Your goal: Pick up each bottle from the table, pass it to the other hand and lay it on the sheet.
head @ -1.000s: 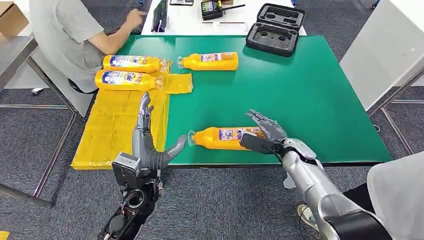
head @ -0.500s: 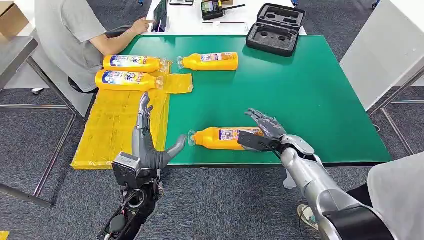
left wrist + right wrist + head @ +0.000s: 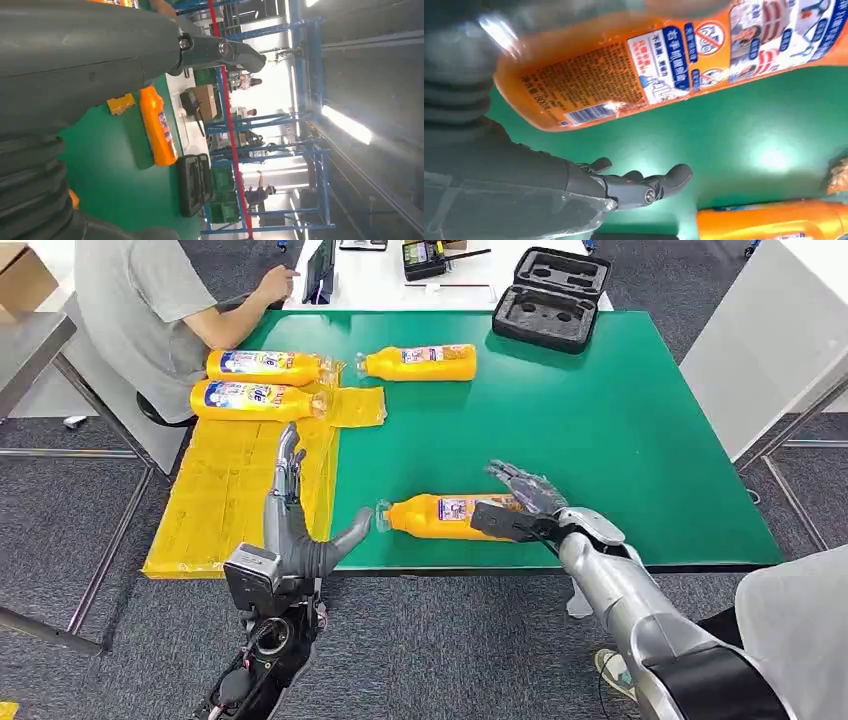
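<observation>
An orange bottle (image 3: 435, 514) lies on its side near the front edge of the green table (image 3: 600, 440), cap to the left. My right hand (image 3: 518, 504) reaches around its base, fingers spread over the far side and thumb on the near side. The right wrist view shows the bottle (image 3: 664, 65) close to the palm, with the fingers apart from it. My left hand (image 3: 298, 522) is open over the yellow sheet (image 3: 225, 510), its thumb pointing at the cap. Two bottles (image 3: 262, 366) (image 3: 255, 400) lie on the sheet's far end. Another bottle (image 3: 420, 362) (image 3: 157, 130) lies on the table beyond.
A person in a grey shirt (image 3: 140, 310) sits at the far left, next to the sheet. An open black case (image 3: 550, 298) (image 3: 192, 185) stands at the table's far edge. A second person's grey sleeve (image 3: 800, 630) is at the near right.
My right hand has slid a little to the left, further around the near bottle's base. The person's hand at the far table has shifted. The left hand has not moved.
</observation>
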`<act>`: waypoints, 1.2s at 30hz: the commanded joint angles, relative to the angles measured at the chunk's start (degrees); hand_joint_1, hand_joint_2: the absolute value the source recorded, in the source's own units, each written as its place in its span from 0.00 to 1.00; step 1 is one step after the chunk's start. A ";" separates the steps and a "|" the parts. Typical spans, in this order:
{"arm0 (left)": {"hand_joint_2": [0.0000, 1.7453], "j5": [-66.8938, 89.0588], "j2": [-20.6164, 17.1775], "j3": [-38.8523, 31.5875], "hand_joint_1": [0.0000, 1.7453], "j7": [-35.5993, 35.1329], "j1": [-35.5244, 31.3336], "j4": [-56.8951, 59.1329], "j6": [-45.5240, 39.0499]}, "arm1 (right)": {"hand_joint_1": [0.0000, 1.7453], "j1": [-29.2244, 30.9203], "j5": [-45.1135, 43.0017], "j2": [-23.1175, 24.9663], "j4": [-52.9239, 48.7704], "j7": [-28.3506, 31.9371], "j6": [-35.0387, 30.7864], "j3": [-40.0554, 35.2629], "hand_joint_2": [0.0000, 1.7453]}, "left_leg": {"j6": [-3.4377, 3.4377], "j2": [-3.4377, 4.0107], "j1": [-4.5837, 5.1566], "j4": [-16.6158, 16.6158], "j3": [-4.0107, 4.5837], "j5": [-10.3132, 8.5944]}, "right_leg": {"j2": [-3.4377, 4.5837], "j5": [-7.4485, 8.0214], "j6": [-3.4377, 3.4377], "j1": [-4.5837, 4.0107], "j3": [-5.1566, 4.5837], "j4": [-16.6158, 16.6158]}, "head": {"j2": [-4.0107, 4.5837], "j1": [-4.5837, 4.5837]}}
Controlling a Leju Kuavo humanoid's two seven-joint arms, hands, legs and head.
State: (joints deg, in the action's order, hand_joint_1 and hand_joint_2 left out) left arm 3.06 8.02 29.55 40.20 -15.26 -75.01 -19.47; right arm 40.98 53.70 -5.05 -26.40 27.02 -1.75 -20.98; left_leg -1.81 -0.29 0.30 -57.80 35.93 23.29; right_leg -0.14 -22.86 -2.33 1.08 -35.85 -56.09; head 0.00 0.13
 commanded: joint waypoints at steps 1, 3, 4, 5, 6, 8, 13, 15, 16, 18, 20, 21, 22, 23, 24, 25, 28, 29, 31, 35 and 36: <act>1.00 -0.37 0.10 1.71 0.00 -0.20 -3.70 3.49 1.16 | 0.00 5.64 1.85 0.49 7.00 -2.28 6.15 -4.62 0.00 | 0.09 0.04 -0.04 -0.01 -0.23 0.11 | 0.02 -0.10 0.10 -0.05 0.23 0.00 | 0.00 0.02; 1.00 -0.38 0.21 1.72 0.00 -0.20 -3.79 3.59 1.15 | 0.00 6.10 2.06 0.47 7.24 -2.40 6.25 -4.84 0.00 | 0.09 -0.01 -0.05 -0.03 -0.21 0.10 | -0.02 -0.10 0.09 -0.05 0.22 0.00 | 0.00 0.02; 1.00 -0.40 0.23 1.72 0.00 -0.20 -3.74 3.51 1.14 | 0.00 6.46 2.14 0.58 7.36 -2.44 6.23 -4.95 1.00 | 0.11 0.01 -0.06 -0.04 -0.30 0.15 | 0.00 -0.14 0.11 -0.06 0.30 -0.01 | 0.00 0.02; 1.00 -0.39 0.25 1.69 0.00 -0.20 -3.73 3.49 1.07 | 0.00 6.59 2.18 0.68 7.47 -2.54 6.22 -4.99 1.00 | 0.08 0.03 -0.02 -0.02 -0.19 0.10 | 0.02 -0.09 0.08 -0.02 0.18 -0.02 | 0.00 0.02; 1.00 -0.38 0.21 1.74 0.00 -0.20 -3.68 3.43 1.05 | 0.00 6.90 2.31 0.96 7.56 -2.87 6.15 -5.10 1.00 | 0.13 0.10 -0.06 -0.05 -0.33 0.18 | 0.09 -0.14 0.12 -0.06 0.31 -0.03 | 0.00 0.02; 1.00 -0.46 0.08 1.75 0.00 -0.20 -3.40 2.93 1.05 | 0.00 7.27 3.01 1.17 7.90 -3.86 5.98 -5.71 1.00 | 0.07 0.04 -0.01 -0.01 -0.12 0.06 | 0.03 -0.04 0.05 -0.01 0.11 0.00 | 0.00 0.00; 1.00 -0.34 0.10 1.76 0.00 -0.20 -3.05 2.44 1.25 | 0.00 8.08 3.64 0.99 8.63 -4.06 6.52 -6.45 0.00 | 0.10 0.08 -0.05 -0.03 -0.25 0.13 | 0.06 -0.10 0.09 -0.05 0.24 -0.01 | 0.00 0.02; 1.00 -0.17 -0.11 1.81 0.00 -0.20 -2.77 2.06 1.02 | 0.00 8.19 4.07 1.17 8.85 -4.04 6.53 -6.96 0.00 | 0.12 0.06 -0.06 -0.05 -0.31 0.16 | 0.05 -0.13 0.11 -0.07 0.30 -0.02 | 0.00 0.02; 1.00 -0.15 -0.27 1.79 0.00 -0.20 -2.64 1.82 0.91 | 0.00 8.14 4.45 1.28 8.95 -4.21 6.38 -7.33 0.00 | 0.13 0.09 -0.07 -0.08 -0.34 0.20 | 0.07 -0.16 0.12 -0.08 0.33 -0.04 | 0.00 0.02; 1.00 -0.17 -0.34 1.78 0.00 -0.20 -2.58 1.72 0.89 | 0.00 8.14 4.59 1.32 9.00 -4.30 6.30 -7.47 0.00 | 0.12 0.12 -0.05 -0.03 -0.35 0.17 | 0.10 -0.13 0.11 -0.06 0.32 -0.01 | 0.00 0.02; 1.00 -0.17 -0.34 1.78 0.00 -0.20 -2.58 1.72 0.89 | 0.00 8.14 4.59 1.32 9.00 -4.30 6.30 -7.47 0.00 | 0.06 0.03 -0.01 0.01 -0.13 0.04 | 0.02 -0.04 0.05 -0.02 0.12 0.01 | 0.00 0.02; 1.00 -0.17 -0.34 1.78 0.00 -0.20 -2.58 1.72 0.89 | 0.00 8.14 4.59 1.32 9.00 -4.30 6.30 -7.47 0.00 | 0.12 0.06 -0.07 -0.03 -0.30 0.15 | 0.05 -0.12 0.11 -0.07 0.30 0.00 | 0.00 0.02; 1.00 -0.28 -0.51 1.74 0.00 -0.20 -2.51 1.53 0.96 | 0.00 8.11 4.96 1.43 9.11 -4.60 6.11 -7.81 0.00 | 0.10 0.05 -0.04 0.00 -0.24 0.11 | 0.04 -0.09 0.09 -0.05 0.23 0.00 | 0.00 0.00; 1.00 -0.27 -0.54 1.72 0.00 -0.20 -2.47 1.47 0.84 | 0.00 8.26 5.65 1.40 9.32 -5.20 5.89 -8.42 0.00 | 0.13 0.09 -0.07 -0.05 -0.33 0.18 | 0.07 -0.14 0.12 -0.08 0.32 -0.01 | 0.00 0.02; 1.00 -0.27 -0.54 1.72 0.00 -0.20 -2.47 1.47 0.84 | 0.00 8.26 5.65 1.40 9.32 -5.20 5.89 -8.42 0.00 | 0.11 0.09 -0.05 -0.04 -0.28 0.15 | 0.08 -0.11 0.10 -0.05 0.26 -0.02 | 0.00 0.02; 1.00 -0.32 -0.51 1.63 0.00 -0.20 -2.40 1.44 0.75 | 0.00 8.35 5.59 1.44 9.48 -5.34 5.89 -8.35 0.00 | 0.09 0.08 -0.03 -0.01 -0.23 0.11 | 0.07 -0.08 0.08 -0.04 0.20 -0.01 | 0.00 0.02; 1.00 -0.26 -0.51 1.68 0.00 -0.20 -2.11 1.12 0.68 | 0.00 8.22 5.56 1.44 9.78 -5.50 5.89 -8.34 0.00 | 0.10 0.07 -0.05 0.00 -0.28 0.12 | 0.06 -0.09 0.10 -0.06 0.27 0.02 | 0.00 0.02; 1.00 -0.26 -0.51 1.68 0.00 -0.20 -2.11 1.12 0.68 | 0.00 8.22 5.56 1.44 9.78 -5.50 5.89 -8.34 0.00 | 0.12 0.07 -0.06 0.00 -0.32 0.15 | 0.05 -0.12 0.11 -0.07 0.31 0.01 | 0.00 0.02; 1.00 -0.21 -0.45 1.74 0.00 -0.20 -2.03 1.05 0.61 | 0.00 8.05 5.61 1.41 9.88 -5.63 5.81 -8.38 0.00 | 0.10 0.07 -0.04 -0.02 -0.27 0.13 | 0.06 -0.11 0.09 -0.05 0.26 0.00 | 0.00 0.02; 1.00 -0.13 -0.38 1.66 0.00 -0.20 -1.84 0.85 0.37 | 0.00 7.96 5.99 1.89 9.90 -5.33 5.58 -8.87 0.00 | 0.06 0.06 -0.02 0.02 -0.15 0.06 | 0.05 -0.04 0.05 -0.02 0.14 0.02 | 0.00 0.02; 1.00 0.07 -0.40 1.63 0.00 -0.20 -1.74 0.82 0.07 | 0.00 7.93 5.74 2.42 9.80 -4.70 5.22 -8.76 0.00 | 0.12 0.10 -0.06 -0.03 -0.34 0.18 | 0.08 -0.14 0.11 -0.07 0.33 -0.01 | 0.00 0.02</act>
State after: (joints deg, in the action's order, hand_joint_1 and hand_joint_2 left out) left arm 2.91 8.79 29.83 40.19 -16.26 -75.01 -18.73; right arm 45.84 59.12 -4.17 -20.72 21.49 4.02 -27.15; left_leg -1.82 -0.29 0.30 -57.81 35.93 23.28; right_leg -0.14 -22.85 -2.34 1.08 -35.85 -56.09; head 0.00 0.15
